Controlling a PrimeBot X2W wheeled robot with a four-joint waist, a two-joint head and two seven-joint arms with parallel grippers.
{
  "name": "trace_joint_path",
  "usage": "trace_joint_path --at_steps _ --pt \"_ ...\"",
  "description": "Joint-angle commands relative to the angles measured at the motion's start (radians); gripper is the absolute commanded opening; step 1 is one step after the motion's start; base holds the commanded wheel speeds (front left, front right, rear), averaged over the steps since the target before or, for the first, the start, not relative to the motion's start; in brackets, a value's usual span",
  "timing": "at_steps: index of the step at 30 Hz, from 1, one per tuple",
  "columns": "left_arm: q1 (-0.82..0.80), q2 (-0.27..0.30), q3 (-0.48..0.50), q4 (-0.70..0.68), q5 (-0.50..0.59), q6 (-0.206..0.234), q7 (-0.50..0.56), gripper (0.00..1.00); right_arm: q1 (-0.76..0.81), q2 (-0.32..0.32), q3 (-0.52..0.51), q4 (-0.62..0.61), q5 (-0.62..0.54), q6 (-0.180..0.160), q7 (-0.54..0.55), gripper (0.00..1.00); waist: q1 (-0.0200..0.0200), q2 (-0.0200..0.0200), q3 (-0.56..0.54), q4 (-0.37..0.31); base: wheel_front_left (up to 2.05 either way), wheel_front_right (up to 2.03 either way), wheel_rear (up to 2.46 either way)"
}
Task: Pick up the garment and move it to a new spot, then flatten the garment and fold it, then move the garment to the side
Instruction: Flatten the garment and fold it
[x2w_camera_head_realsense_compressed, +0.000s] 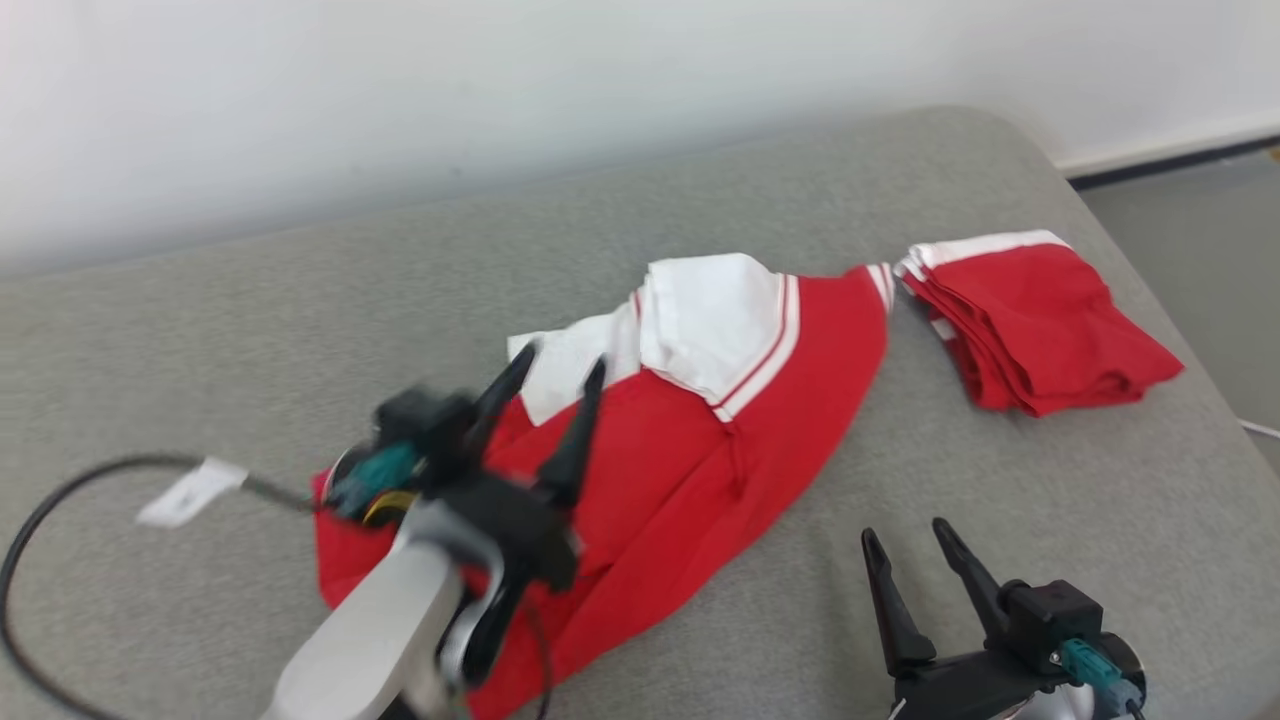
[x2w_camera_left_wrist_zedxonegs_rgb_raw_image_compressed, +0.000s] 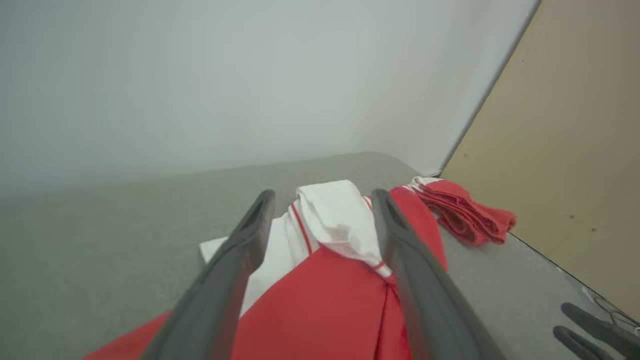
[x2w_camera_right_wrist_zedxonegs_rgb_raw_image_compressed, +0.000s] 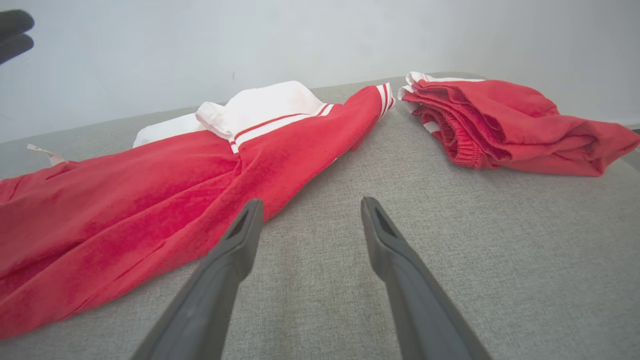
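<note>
Garment (x2w_camera_head_realsense_compressed: 700, 440) under inspection: red cloth with a white section and striped trim, lying rumpled and partly doubled on the grey cushion (x2w_camera_head_realsense_compressed: 250, 300), just left of the folded red stack (x2w_camera_head_realsense_compressed: 1040, 330). Its striped cuff (x2w_camera_head_realsense_compressed: 882, 285) comes very near that stack; contact cannot be confirmed.

Handling, as judged: soft, light and limp. It should sag and drape when lifted and hold no shape of its own. It is not fragile. The nap of the cloth and the weave of the cushion suggest it will drag rather than slide, so lifting clear looks safer than pulling. Best holds appear to be two separated points on an outer edge: the wide red end farthest from the stack, or the cuff end beside it. A pinch in the bunched white section risks taking several layers at once.

Orientation: the long axis runs diagonally, from the narrow cuff end beside the stack to the wide red end farthest from it, on the robot's left. The white section lies left of the stack, on the wall side of the axis.

Left gripper (x2w_camera_head_realsense_compressed: 560, 365): fingers apart, nothing between them, above the wide red end, well away from the stack.

Right gripper (x2w_camera_head_realsense_compressed: 905, 535): fingers apart, empty, over bare cushion on the robot's side of the stack, near the garment's edge.
</note>
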Motion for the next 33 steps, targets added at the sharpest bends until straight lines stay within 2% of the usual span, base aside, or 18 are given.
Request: trace_joint_path --at_steps 1,5,8,11,19,24,30,31,32,33 --pt "0.044 0.014 0.012 -0.012 -0.010 0.016 -0.007 1.00 0.008 -0.001 -0.006 -0.011 -0.011 -0.003 0.004 1.00 0.0000 0.0000 -0.028 0.046 0.00 0.00 0.00" --pt "0.140 0.083 0.066 -0.006 -0.033 0.107 0.003 1.00 0.020 -0.001 -0.017 -0.025 -0.016 -0.003 0.015 1.00 0.0000 0.0000 -0.029 0.081 0.00 0.00 0.00" --pt "0.165 0.105 0.105 0.024 -0.059 0.180 0.046 1.00 0.015 -0.001 -0.012 -0.035 -0.018 -0.003 0.022 1.00 0.0000 0.0000 -0.025 0.096 0.00 0.00 0.00" --pt "0.157 0.115 0.129 0.054 -0.098 0.217 0.122 1.00 0.010 -0.001 -0.008 -0.042 -0.018 -0.003 0.027 1.00 0.0000 0.0000 -0.018 0.099 0.00 0.00 0.00" --pt "0.068 0.143 0.154 0.163 -0.144 0.249 0.272 1.00 -0.004 -0.001 -0.001 -0.054 -0.011 -0.003 0.030 1.00 0.0000 0.0000 0.021 0.056 0.00 0.00 0.00" --pt "0.010 0.149 0.152 0.232 -0.167 0.251 0.367 1.00 -0.016 -0.001 -0.006 -0.058 -0.010 -0.003 0.027 1.00 0.0000 0.0000 0.050 0.023 0.00 0.00 0.00" --pt "0.021 0.096 0.147 0.270 -0.241 0.229 0.526 1.00 -0.009 0.000 -0.022 -0.059 -0.011 -0.003 0.020 1.00 0.0000 0.0000 0.059 0.013 0.00 0.00 0.00" --pt "0.027 0.091 0.143 0.266 -0.250 0.219 0.539 0.77 -0.007 0.000 -0.025 -0.059 -0.012 -0.003 0.019 1.00 0.0000 0.0000 0.059 0.015 0.00 0.00 0.00" --pt "0.030 0.089 0.142 0.260 -0.253 0.209 0.546 0.10 -0.006 -0.001 -0.027 -0.058 -0.012 -0.003 0.019 1.00 0.0000 0.0000 0.058 0.018 0.00 0.00 0.00" --pt "0.031 0.083 0.138 0.253 -0.255 0.199 0.559 0.00 -0.007 -0.001 -0.026 -0.059 -0.011 -0.003 0.018 1.00 0.0000 0.0000 0.056 0.022 0.00 0.00 0.00"
